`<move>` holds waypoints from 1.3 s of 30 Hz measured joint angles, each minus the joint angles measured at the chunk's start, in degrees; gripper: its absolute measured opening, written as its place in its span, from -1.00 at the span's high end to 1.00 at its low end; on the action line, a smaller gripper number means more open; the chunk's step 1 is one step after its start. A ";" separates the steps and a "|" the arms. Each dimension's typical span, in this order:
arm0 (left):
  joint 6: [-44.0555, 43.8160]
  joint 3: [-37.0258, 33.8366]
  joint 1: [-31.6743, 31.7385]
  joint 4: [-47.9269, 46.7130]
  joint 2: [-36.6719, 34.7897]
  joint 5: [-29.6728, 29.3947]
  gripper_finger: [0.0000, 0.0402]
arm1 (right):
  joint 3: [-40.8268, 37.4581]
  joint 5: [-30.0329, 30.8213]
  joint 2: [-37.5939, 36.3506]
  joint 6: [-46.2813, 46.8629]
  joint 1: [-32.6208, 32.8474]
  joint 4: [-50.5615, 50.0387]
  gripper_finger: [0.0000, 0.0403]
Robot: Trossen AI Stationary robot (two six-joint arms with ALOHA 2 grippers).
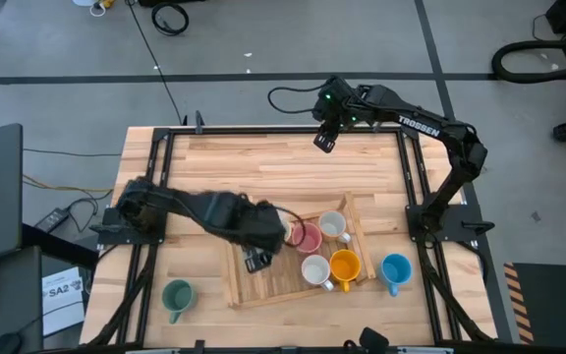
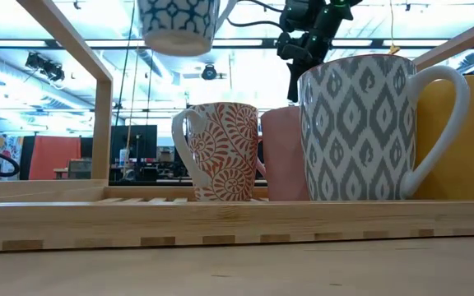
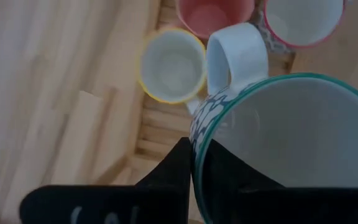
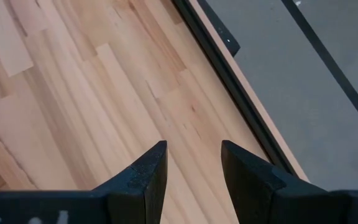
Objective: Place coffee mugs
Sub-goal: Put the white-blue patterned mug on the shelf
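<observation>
Five mugs (image 1: pixel 345 265) on tray (image 1: pixel 263 285); left tool (image 3: pixel 191 168) clamped on patterned mug (image 3: pixel 291 137) above it, right tool (image 4: pixel 193 163) apart over counter (image 1: pixel 263 162).

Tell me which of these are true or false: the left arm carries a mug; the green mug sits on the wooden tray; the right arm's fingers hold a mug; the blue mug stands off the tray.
1. The left gripper holds a teal-rimmed patterned ceramic mug. True.
2. The dark green mug sits on the slatted wooden tray. False: it stands on the table beside it.
3. The right gripper holds a mug. False: its fingers are open, empty.
4. The blue mug stands off the tray. True.
</observation>
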 joint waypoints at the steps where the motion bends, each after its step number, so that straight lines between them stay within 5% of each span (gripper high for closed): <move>1: 0.30 -0.15 0.38 0.06 -0.61 -0.51 0.83 | 0.00 0.00 0.00 0.00 0.02 0.00 0.22; 17: 9.25 -1.08 6.42 0.19 -5.59 -2.91 0.83 | 0.00 0.00 0.00 0.00 0.00 -0.84 0.22; 29: 4.51 -27.51 9.47 6.90 -17.29 -1.07 0.83 | 0.00 -0.02 0.00 0.00 0.02 -0.89 0.22; 39: 5.17 -36.26 9.62 15.28 -17.83 -0.70 0.83 | 0.00 -0.02 0.00 0.02 0.06 -0.83 0.22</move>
